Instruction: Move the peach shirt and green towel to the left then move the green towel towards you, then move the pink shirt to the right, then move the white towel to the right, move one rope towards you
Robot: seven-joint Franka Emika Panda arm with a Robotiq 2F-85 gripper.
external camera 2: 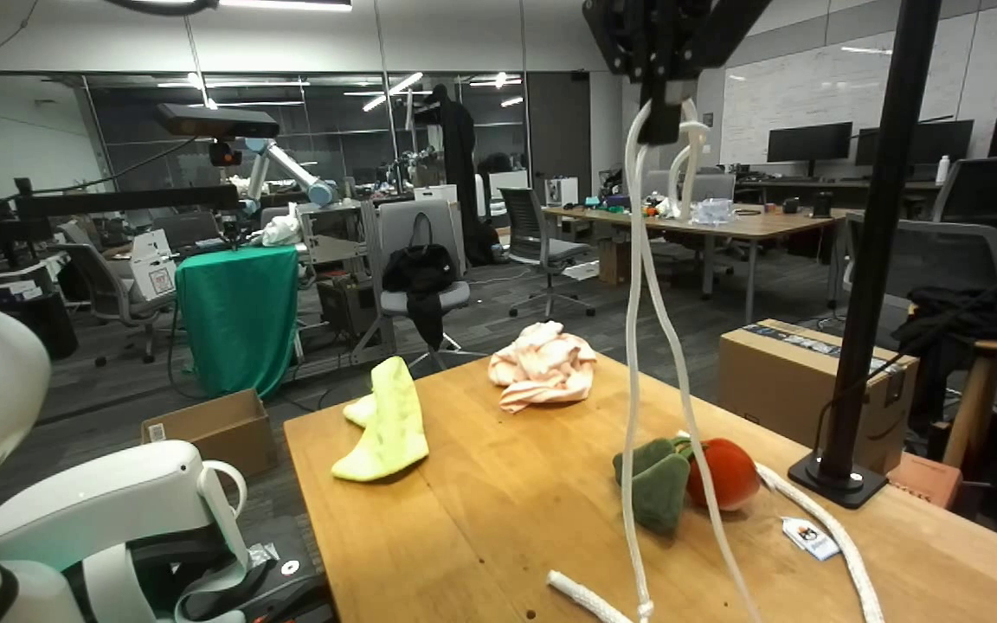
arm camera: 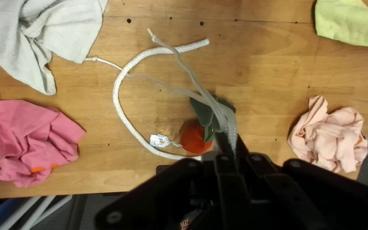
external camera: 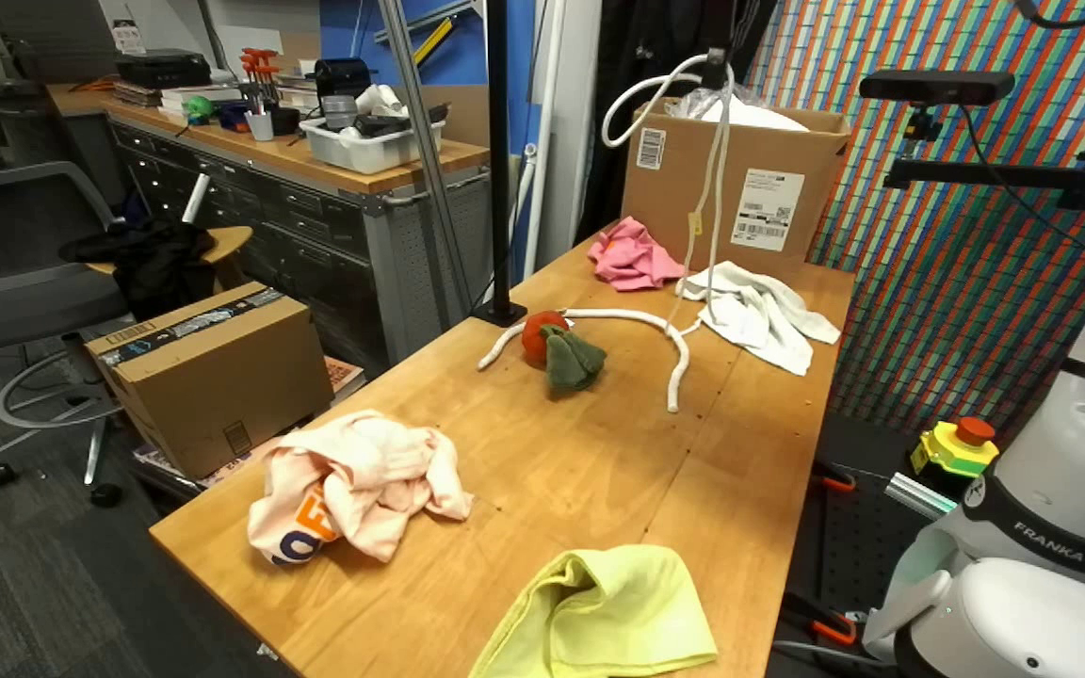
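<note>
Gripper, one: above the table, its fingers pressed together on your thin rope.

Thin rope, white, knotted near both ends: a loop stands out beside the fingers, with two strands hanging below. In the wrist view you see it cross the thick rope, one end at the edge of the white towel; you cannot tell whether that end touches the cloth.

Thick rope, white, one: lying on the table in an open curve.

Toy, red, with dark green leaves and a small tag: resting within that curve.

White towel: crumpled, on your arm's side of the table, near the box.

Pink shirt: bunched, just beside the box, across from the white towel.

Peach shirt: heaped at the opposite end, on the side away from your arm, some lettering showing.

Yellow-green towel: folded over, at that same end, on your arm's side, apart from the peach shirt.
</note>
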